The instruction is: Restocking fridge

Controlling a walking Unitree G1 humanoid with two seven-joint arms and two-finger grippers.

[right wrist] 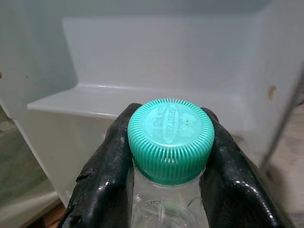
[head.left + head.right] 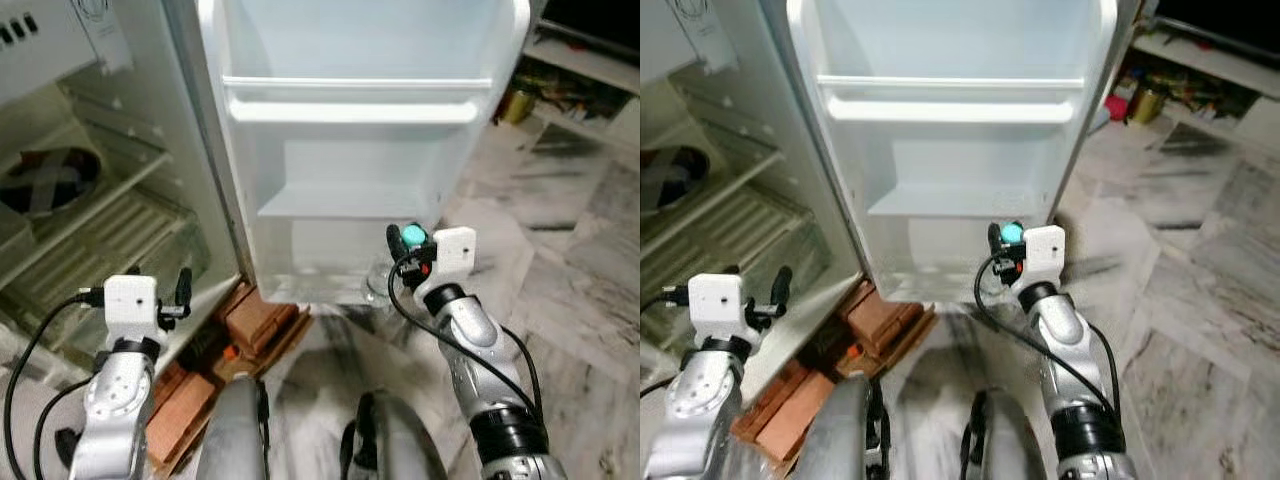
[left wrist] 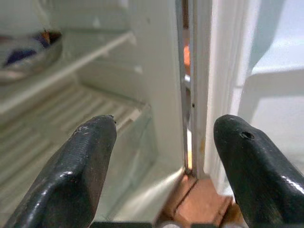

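- My right claw point(image 1: 166, 156) is clamped on the neck of a clear bottle point(image 1: 164, 209) with a green cap point(image 1: 170, 137), held before the open fridge door's lower shelf point(image 2: 350, 205).
- My left claw point(image 3: 161, 156) hangs spread wide, gripping nothing, facing the fridge interior point(image 2: 90, 230).

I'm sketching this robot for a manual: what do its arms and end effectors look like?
Both arms are silver, jointed metal with a black band near the right arm's base. Each wrist carries a white boxy camera housing, fed by black cables. The left end effector and right end effector each have two long, rounded black fingers.
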